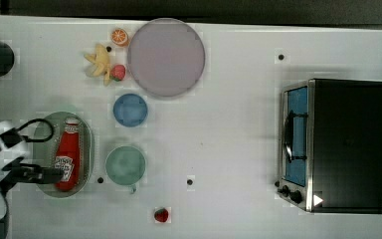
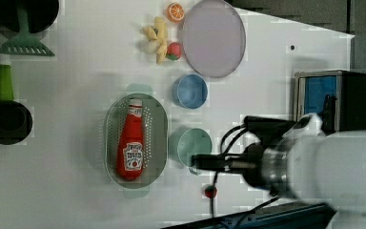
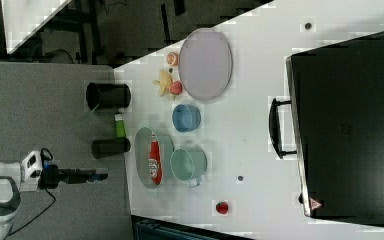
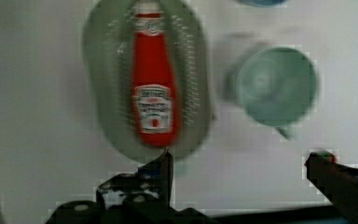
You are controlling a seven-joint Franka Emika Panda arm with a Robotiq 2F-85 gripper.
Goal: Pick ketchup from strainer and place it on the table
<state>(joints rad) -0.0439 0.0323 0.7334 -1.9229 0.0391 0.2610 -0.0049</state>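
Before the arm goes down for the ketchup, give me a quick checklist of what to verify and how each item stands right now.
1. Ketchup lying in the strainer: ok.
2. Hand open, holding nothing: ok.
3. Nothing lying on top of the ketchup: ok.
4. Hand centred over the ketchup: not ok; in the wrist view its fingers straddle the gap beside the strainer.
5. Bare table for the drop: ok.
6. Hand low enough to grip: not ok.
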